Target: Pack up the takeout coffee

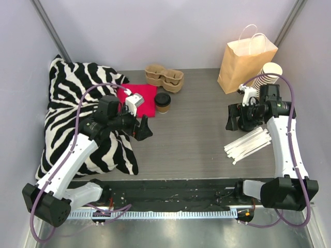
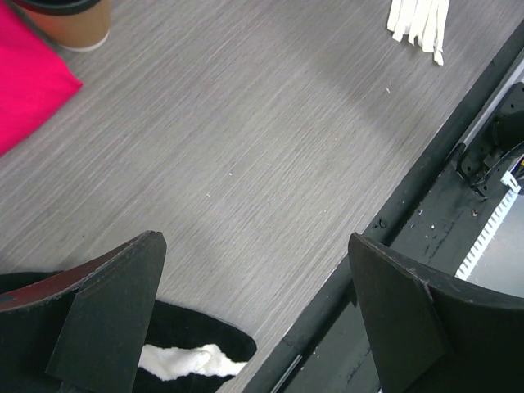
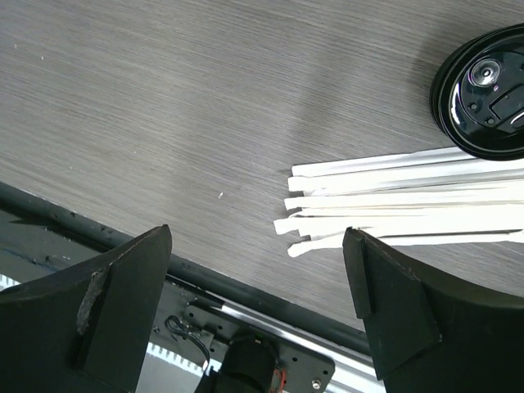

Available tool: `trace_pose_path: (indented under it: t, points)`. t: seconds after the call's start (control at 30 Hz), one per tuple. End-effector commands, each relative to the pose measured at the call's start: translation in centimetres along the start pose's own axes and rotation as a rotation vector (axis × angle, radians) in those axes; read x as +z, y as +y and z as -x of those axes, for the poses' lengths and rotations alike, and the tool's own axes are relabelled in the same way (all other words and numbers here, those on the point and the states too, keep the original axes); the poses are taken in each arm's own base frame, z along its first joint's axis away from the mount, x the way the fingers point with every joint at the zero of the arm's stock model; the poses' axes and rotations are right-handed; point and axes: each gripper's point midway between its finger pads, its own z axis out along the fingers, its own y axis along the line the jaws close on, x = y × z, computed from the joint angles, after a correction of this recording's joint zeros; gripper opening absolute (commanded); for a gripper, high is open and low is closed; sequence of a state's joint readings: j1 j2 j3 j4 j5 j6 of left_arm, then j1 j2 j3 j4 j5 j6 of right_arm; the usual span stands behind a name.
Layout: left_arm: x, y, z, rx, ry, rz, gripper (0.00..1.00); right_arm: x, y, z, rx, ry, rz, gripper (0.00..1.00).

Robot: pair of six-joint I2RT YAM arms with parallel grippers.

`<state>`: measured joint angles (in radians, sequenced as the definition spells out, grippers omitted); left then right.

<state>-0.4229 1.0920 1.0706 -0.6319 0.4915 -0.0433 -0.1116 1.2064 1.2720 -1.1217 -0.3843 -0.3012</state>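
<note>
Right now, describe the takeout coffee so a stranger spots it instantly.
Find the zebra pillow on the left; a red cloth lies beside it. The small brown cup at that cloth's right edge is it, the only one with a black lid.

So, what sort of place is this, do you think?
Most likely a robot test cell staged as a coffee takeout counter, not a real café: plain walls close in a grey table, and on it stand a lidded coffee cup, a paper bag and a pulp cup carrier.
</note>
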Motion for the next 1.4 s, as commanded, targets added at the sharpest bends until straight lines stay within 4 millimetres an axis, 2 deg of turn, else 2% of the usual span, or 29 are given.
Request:
trace_pose_path:
  t: [0.0, 0.07, 0.13, 0.17, 0.23, 0.27, 0.3, 0.37, 0.4, 0.43, 0.47, 0.5, 0.57, 0.6, 0.63, 0.7, 0.73, 0.77, 0.97, 1.17, 1.37]
  points:
    - [-0.2, -0.3, 0.3, -0.016, -0.033, -0.005, 1.00, -0.6, -0.5, 1.5, -0.035, -0.005, -0.008, 0.94]
    - [-0.2, 0.0, 0.4, -0.039, -0.037, 0.006, 1.00, 0.1, -0.8, 2.4, -0.026, -0.008, 0.006, 0.92]
    - [-0.3, 0.6, 1.3, -0.081, -0.058, 0.026, 1.00, 0.3, -0.7, 4.2, -0.015, -0.047, 0.028, 0.90]
    - [-0.1, 0.9, 1.6, -0.103, -0.063, 0.028, 1.00, 1.2, -0.9, 5.7, -0.023, -0.073, 0.038, 0.89]
    - [-0.3, 1.4, 2.8, -0.143, -0.087, 0.019, 1.00, 1.5, -0.6, 9.2, -0.067, -0.138, 0.033, 0.88]
    - [0.0, 1.7, 3.0, -0.162, -0.082, 0.016, 1.00, 3.7, 0.2, 10.8, -0.118, -0.126, 0.045, 0.88]
    - [0.0, 2.0, 3.4, -0.177, -0.086, 0.016, 1.00, 3.1, 1.0, 14.2, -0.179, -0.189, 0.034, 0.88]
    - [-0.5, 2.8, 4.7, -0.220, -0.104, 0.014, 1.00, 4.4, 2.5, 17.8, -0.260, -0.221, 0.040, 0.87]
    - [-0.2, 3.3, 4.6, -0.246, -0.090, 0.007, 1.00, 5.3, 4.2, 21.2, -0.309, -0.264, 0.060, 0.86]
    - [-0.8, 4.2, 5.3, -0.264, -0.111, 0.018, 1.00, 6.3, 4.8, 22.8, -0.326, -0.283, 0.072, 0.85]
    - [-0.9, 4.2, 5.6, -0.276, -0.116, -0.011, 1.00, 6.9, 5.5, 24.7, -0.352, -0.322, 0.077, 0.85]
    - [-0.9, 4.7, 5.7, -0.294, -0.119, -0.012, 1.00, 8.7, 6.8, 26.9, -0.388, -0.347, 0.083, 0.85]
    - [-1.2, 5.7, 6.3, -0.334, -0.148, -0.008, 1.00, 10.2, 8.1, 29.4, -0.426, -0.396, 0.080, 0.85]
    - [-1.4, 5.9, 6.4, -0.344, -0.159, -0.008, 1.00, 10.0, 8.8, 31.2, -0.453, -0.445, 0.067, 0.85]
    - [-1.3, 6.3, 6.3, -0.361, -0.161, -0.002, 1.00, 12.8, 10.0, 31.1, -0.472, -0.420, 0.079, 0.86]
    - [-1.2, 6.4, 6.3, -0.364, -0.167, -0.001, 1.00, 13.8, 10.9, 32.7, -0.513, -0.470, 0.062, 0.87]
    - [-1.0, 6.6, 6.0, -0.371, -0.160, -0.002, 1.00, 15.8, 11.6, 32.4, -0.530, -0.452, 0.058, 0.87]
    - [-0.9, 6.6, 5.9, -0.374, -0.157, 0.000, 1.00, 16.3, 11.8, 33.0, -0.544, -0.473, 0.046, 0.87]
    - [-0.2, 6.8, 5.3, -0.395, -0.129, -0.015, 0.98, 21.1, 12.1, 32.9, -0.605, -0.467, 0.018, 0.87]
    - [0.2, 7.5, 5.1, -0.403, -0.117, -0.001, 0.97, 24.0, 13.0, 31.9, -0.668, -0.455, 0.053, 0.83]
    - [0.3, 8.3, 4.9, -0.401, -0.103, 0.040, 0.95, 26.4, 13.7, 31.0, -0.696, -0.437, 0.080, 0.70]
